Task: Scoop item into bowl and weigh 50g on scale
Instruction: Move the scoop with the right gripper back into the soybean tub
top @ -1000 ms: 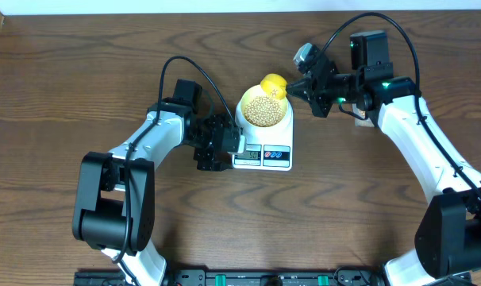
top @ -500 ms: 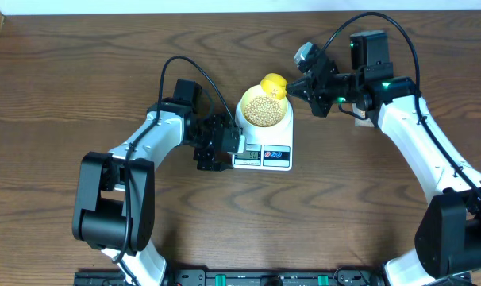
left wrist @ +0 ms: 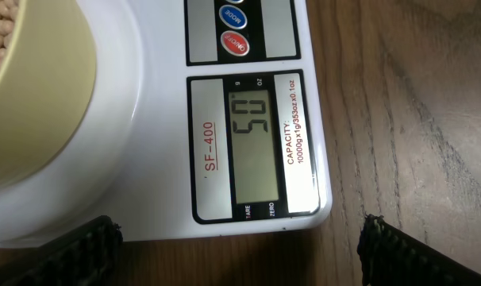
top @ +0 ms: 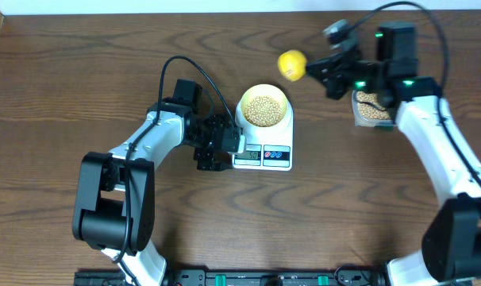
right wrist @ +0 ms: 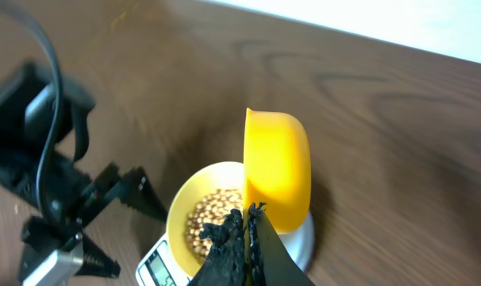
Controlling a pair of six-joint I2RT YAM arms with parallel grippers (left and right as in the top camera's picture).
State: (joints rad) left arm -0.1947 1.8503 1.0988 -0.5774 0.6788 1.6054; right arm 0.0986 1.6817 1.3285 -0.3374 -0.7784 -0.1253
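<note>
Wood table (top: 58, 87): right end effector (top: 311, 70) clamped on yellow spoon (top: 292, 65) (raised); left end effector (top: 225, 149) spread beside scale (top: 277, 156).

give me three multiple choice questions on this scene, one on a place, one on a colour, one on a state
1. Where does the bowl stand?
A) on the bare wood
B) on the scale
C) on a shelf

2. What colour is the spoon held by the right gripper?
A) yellow
B) red
C) blue

3. What does the scale's display read?
A) 0
B) 25
C) 50

Answers:
1 B: the left wrist view shows the bowl resting on the scale's white platform.
2 A: the right wrist view shows a yellow spoon above the shut jaws.
3 C: the digits on the grey display show 50.
</note>
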